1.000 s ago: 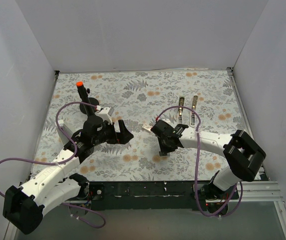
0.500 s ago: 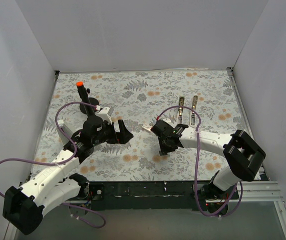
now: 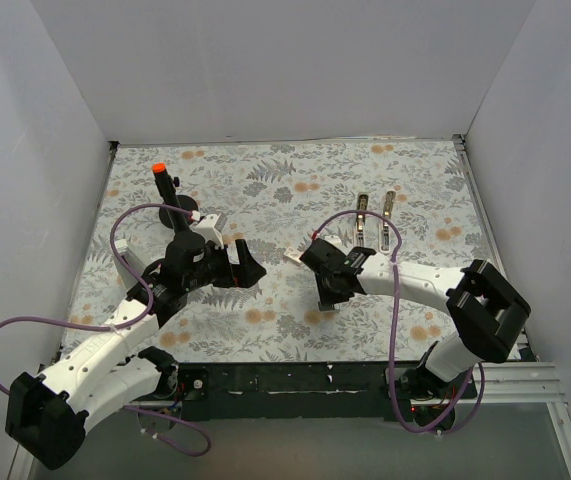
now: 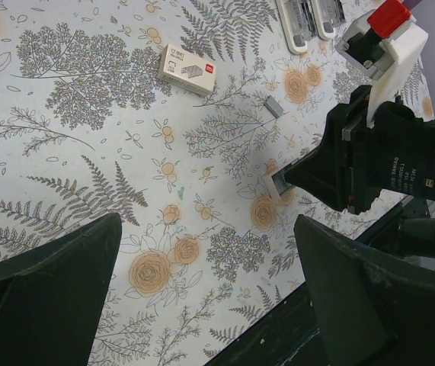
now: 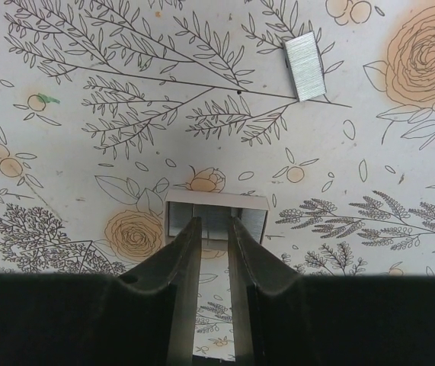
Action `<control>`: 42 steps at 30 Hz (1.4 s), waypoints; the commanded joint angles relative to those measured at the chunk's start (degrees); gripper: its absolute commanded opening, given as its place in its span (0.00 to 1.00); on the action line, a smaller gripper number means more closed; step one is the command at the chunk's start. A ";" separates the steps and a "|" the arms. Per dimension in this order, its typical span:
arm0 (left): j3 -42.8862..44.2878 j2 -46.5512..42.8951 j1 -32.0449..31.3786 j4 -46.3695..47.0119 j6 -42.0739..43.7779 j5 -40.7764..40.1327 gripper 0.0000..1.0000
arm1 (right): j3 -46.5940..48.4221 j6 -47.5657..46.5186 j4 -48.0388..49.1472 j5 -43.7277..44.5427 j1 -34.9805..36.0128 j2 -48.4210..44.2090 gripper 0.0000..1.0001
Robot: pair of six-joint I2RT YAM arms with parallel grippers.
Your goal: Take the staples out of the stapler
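The stapler (image 3: 375,215) lies open at the back right of the floral mat as two narrow silvery arms; their ends show in the left wrist view (image 4: 308,17). My right gripper (image 5: 215,221) points down into a small white tray (image 5: 257,204) of staples. Its fingers stand close on either side of the middle strip of staples (image 5: 215,213), which fills the gap. In the top view the right gripper (image 3: 327,303) is near the mat's middle front. A loose strip of staples (image 5: 305,67) lies on the mat beyond. My left gripper (image 4: 209,305) is wide open and empty above the mat.
A small white-pink block (image 4: 187,70) lies on the mat left of the right gripper, also in the top view (image 3: 295,256). A black stand with an orange tip (image 3: 162,185) stands at the back left. White walls close in three sides.
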 commanded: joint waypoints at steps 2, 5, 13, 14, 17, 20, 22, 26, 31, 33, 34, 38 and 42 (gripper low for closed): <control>0.06 -1.50 0.42 0.03 0.18 -0.65 0.98 | 3.10 1.31 -2.46 2.07 0.21 -1.74 0.27; 0.06 -1.68 0.42 -0.14 0.18 -1.27 0.98 | 4.77 -0.18 -3.52 3.99 -0.05 -2.18 0.27; 0.24 -2.38 0.42 -0.58 0.27 -2.41 0.98 | 8.73 -3.17 -4.49 6.99 -5.06 -0.25 0.31; 0.07 -2.38 0.42 -0.58 0.18 -2.41 0.98 | 8.99 -3.52 -4.23 6.99 -6.20 0.19 0.33; 0.06 -2.82 0.42 -0.58 0.10 -2.50 0.98 | 9.52 -8.32 -1.68 5.77 -8.14 1.86 0.35; -0.02 -2.91 0.42 -0.67 0.18 -2.41 0.98 | 9.35 -17.11 2.26 4.71 -8.58 3.62 0.35; -0.02 -2.82 0.42 -0.67 0.18 -2.41 0.98 | 9.26 -20.12 3.16 2.79 -9.54 4.85 0.35; 0.06 -2.73 0.42 -0.58 0.27 -2.50 0.98 | 8.90 -24.70 4.91 -1.87 -12.09 5.99 0.35; 0.06 -2.65 0.42 -0.58 0.18 -2.59 0.98 | 8.90 -27.60 6.76 -4.95 -13.24 7.13 0.35; -0.02 -2.56 0.42 -0.67 0.27 -2.59 0.98 | 9.08 -27.78 6.68 -5.22 -13.24 8.18 0.35; -0.02 -2.47 0.33 -0.67 0.18 -2.67 0.98 | 9.17 -28.04 6.68 -5.31 -13.24 8.54 0.35; -0.02 -2.56 0.42 -0.67 0.10 -2.68 0.98 | 9.25 -28.39 6.76 -5.58 -13.24 9.33 0.35; -0.02 -2.47 0.42 -0.58 0.09 -2.59 0.98 | 9.78 -28.48 6.33 -4.96 -13.24 10.03 0.35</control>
